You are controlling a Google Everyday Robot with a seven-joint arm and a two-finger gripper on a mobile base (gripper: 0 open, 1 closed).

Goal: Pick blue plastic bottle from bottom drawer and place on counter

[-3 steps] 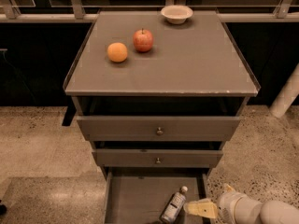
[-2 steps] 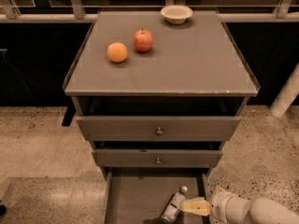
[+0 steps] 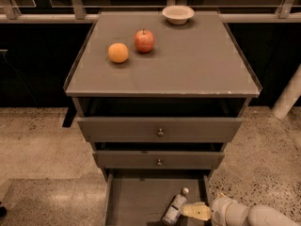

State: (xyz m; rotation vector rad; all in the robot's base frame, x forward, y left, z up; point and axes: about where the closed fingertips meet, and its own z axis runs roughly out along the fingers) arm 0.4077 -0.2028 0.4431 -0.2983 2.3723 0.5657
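The blue plastic bottle [image 3: 175, 206] lies tilted on the floor of the open bottom drawer [image 3: 136, 199], its white cap pointing to the back right. My gripper [image 3: 192, 211] comes in low from the right on a white arm and is right beside the bottle's right side, at the drawer's right wall. I cannot tell whether it touches the bottle. The counter [image 3: 188, 60] is the grey top of the cabinet, well above the gripper.
On the counter stand an orange [image 3: 118, 52], a red apple [image 3: 144, 40] and a white bowl [image 3: 178, 14] at the back edge. The two upper knobbed drawers [image 3: 160, 128] stick out slightly above the bottom drawer. A white post [image 3: 289, 98] stands at the right.
My gripper and arm have moved mostly down, still over the drawer's right wall and close to the bottle. The bottle has not moved.
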